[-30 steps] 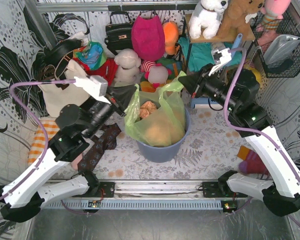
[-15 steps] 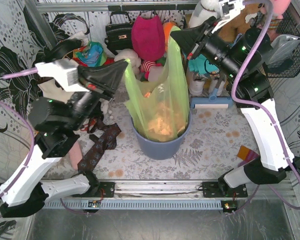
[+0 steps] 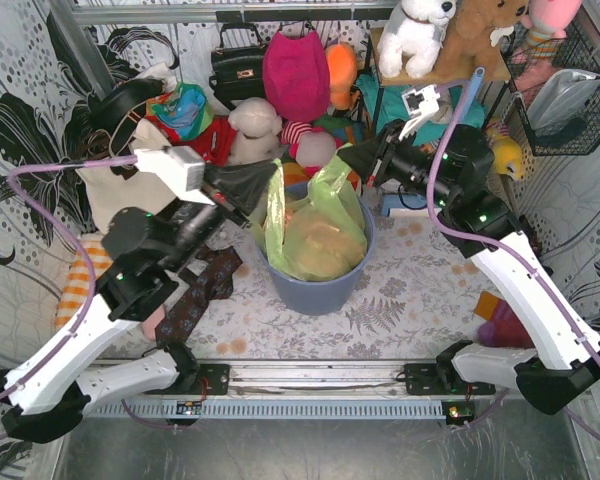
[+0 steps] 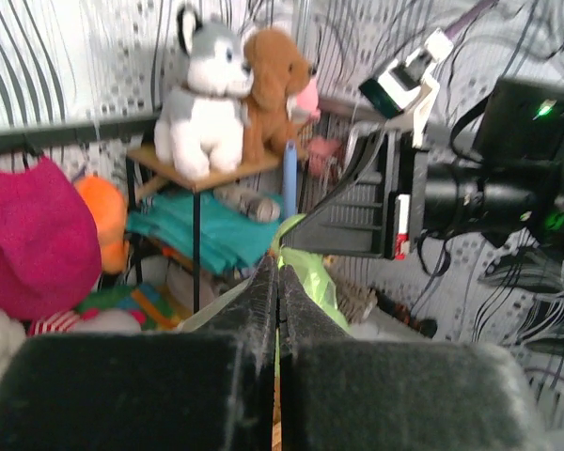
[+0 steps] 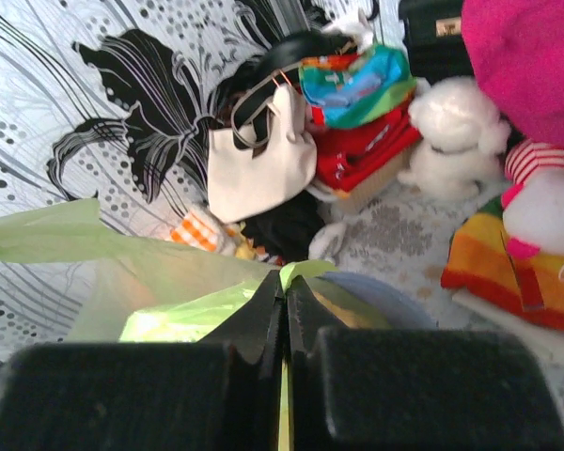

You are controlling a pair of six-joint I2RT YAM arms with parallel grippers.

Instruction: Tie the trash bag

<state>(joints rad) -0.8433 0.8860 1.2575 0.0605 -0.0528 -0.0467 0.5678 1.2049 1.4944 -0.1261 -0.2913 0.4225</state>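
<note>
The lime-green trash bag (image 3: 315,230) sits in the blue-grey round bin (image 3: 320,295), tan crumpled paper showing through it. My left gripper (image 3: 262,188) is shut on the bag's left top flap. In the left wrist view the jaws (image 4: 277,272) are closed with green film (image 4: 312,272) between and beyond them. My right gripper (image 3: 348,160) is shut on the bag's right top flap. In the right wrist view the jaws (image 5: 284,282) pinch a green fold (image 5: 169,301). Both grippers hang just above the bin's rim, facing each other.
Bags and soft toys crowd the back: a magenta fabric bag (image 3: 295,70), a black handbag (image 3: 236,65), a white bag (image 3: 120,190). A shelf (image 3: 440,70) with plush animals stands at the back right. A patterned cloth (image 3: 195,295) lies left of the bin.
Both grippers have come down from a high lift, bringing the bag's flaps with them. The bag, stretched tall half a second ago, has slumped back into the bin.
</note>
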